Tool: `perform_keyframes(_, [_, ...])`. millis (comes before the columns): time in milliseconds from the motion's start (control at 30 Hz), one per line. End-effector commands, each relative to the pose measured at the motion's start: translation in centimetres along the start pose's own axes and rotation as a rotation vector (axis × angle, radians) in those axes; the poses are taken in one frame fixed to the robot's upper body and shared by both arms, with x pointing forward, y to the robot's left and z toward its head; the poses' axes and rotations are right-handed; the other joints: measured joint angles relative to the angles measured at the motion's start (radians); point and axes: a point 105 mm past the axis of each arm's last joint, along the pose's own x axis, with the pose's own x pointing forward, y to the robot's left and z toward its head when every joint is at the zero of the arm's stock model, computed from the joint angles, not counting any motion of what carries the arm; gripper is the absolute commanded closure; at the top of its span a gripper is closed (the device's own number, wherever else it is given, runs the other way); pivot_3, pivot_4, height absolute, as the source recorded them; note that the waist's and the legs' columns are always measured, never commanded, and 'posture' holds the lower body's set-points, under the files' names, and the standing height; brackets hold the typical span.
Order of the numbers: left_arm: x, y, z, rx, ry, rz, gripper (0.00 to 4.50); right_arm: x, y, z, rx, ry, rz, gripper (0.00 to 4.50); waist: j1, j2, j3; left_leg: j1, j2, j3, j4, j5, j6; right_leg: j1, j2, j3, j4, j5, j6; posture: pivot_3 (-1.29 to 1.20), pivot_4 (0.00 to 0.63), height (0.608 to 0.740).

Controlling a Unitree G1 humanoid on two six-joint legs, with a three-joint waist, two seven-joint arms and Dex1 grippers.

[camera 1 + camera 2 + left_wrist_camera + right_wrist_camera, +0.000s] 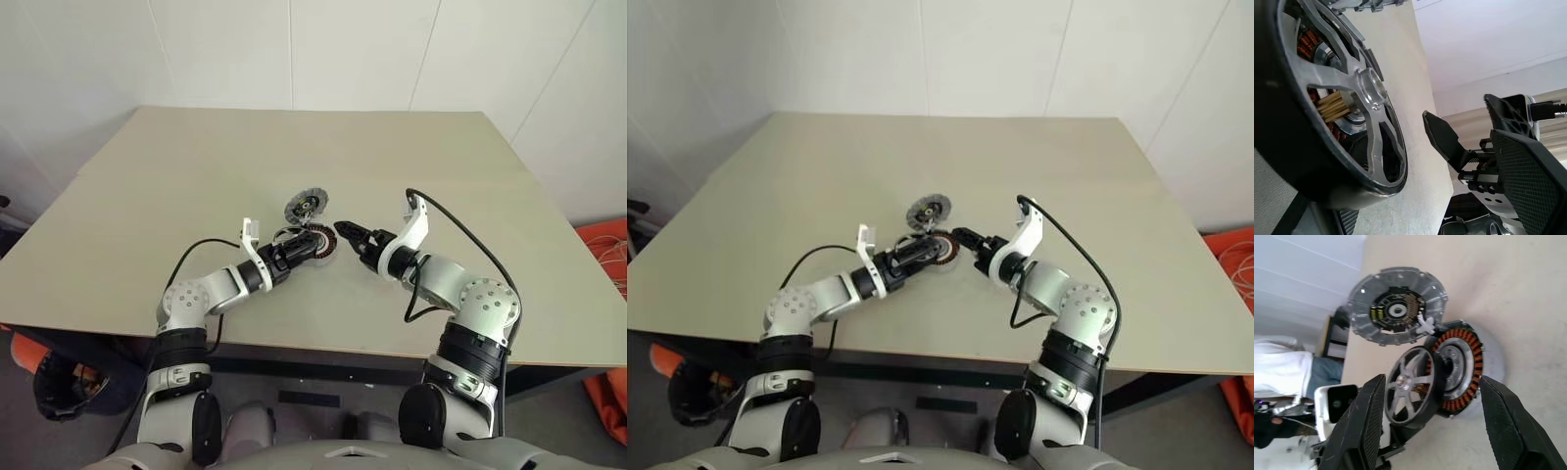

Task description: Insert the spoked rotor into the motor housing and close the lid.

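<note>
The rotor (pixel 1411 384), a black ring with silvery spokes, rests against the left hand's open fingers and stands on edge, its flat face tilted against the mouth of the housing (pixel 1462 369). It leans at an angle there and is not seated flat in the cup; part of the copper windings shows past its rim. From the left wrist the spokes and hub sit right up close, with copper coils visible through the gaps between them.

The housing lies on the beige bench (pixel 147 215), near the middle and toward the robot's side. The lid (pixel 1396 306) is swung open, standing tilted on its edge just beyond the housing and joined to it at the rim by a small pale hinge piece. Its inner face shows a dark centre with a pale hub.

The right hand (pixel 351 237) hangs just to the right of the rotor and housing, pointing toward them, its two black fingers (pixel 1364 423) spread wide and grasping nothing. Seen from its own wrist, the rotor and housing sit between the spread fingers but beyond them, apart from both.

A person in a white top sits past the bench's far left edge
</note>
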Motion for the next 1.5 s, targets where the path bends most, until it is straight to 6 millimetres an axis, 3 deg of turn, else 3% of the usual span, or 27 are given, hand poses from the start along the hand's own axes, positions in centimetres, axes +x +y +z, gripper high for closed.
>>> perform_keyframes(33, [0.1, -0.2, 0.6, 0.022, -0.007, -0.027, 0.45, 1.0, 3.2, -0.8, 0.06, 0.036, 0.142, 1.11, 0.0, 0.0, 0.0, 0.0, 0.0, 0.0, 0.0, 0.0, 0.0, 0.0, 0.0, 0.0, 0.0, 0.0, 0.0, 0.0, 0.0, 0.74])
perform_keyframes(533, [-0.2, 0.7, 0.5, 0.02, -0.006, -0.039, 0.45, 4.1, 1.9, -4.1, 0.18, 0.191, 0.104, 1.11, -0.002, 0.0, 0.0, 0.001, 0.0, 0.0, -0.001, 0.001, -0.002, 0.0, 0.0, 0.0, 0.0, -0.002, -0.002, 0.0, 0.0, 0.74])
perform_keyframes(1467, [-0.1, 0.0, 0.3, 0.01, -0.016, -0.063, 0.45, 5.2, 2.2, -4.6, 0.258, 0.221, 0.072, 1.11, -0.004, -0.001, 0.0, 0.002, 0.0, 0.0, -0.005, 0.002, -0.004, -0.001, 0.0, 0.0, -0.002, -0.002, -0.003, 0.0, 0.0, 0.74])
perform_keyframes(1500, [-0.1, 0.0, 0.3, 0.01, -0.015, -0.065, 0.45, 5.2, 2.2, -4.7, 0.261, 0.226, 0.071, 1.49, -0.004, 0.0, 0.0, 0.002, 0.0, 0.0, -0.005, 0.002, -0.004, -0.001, 0.0, 0.0, -0.002, -0.002, -0.003, 0.0, 0.0, 0.74])
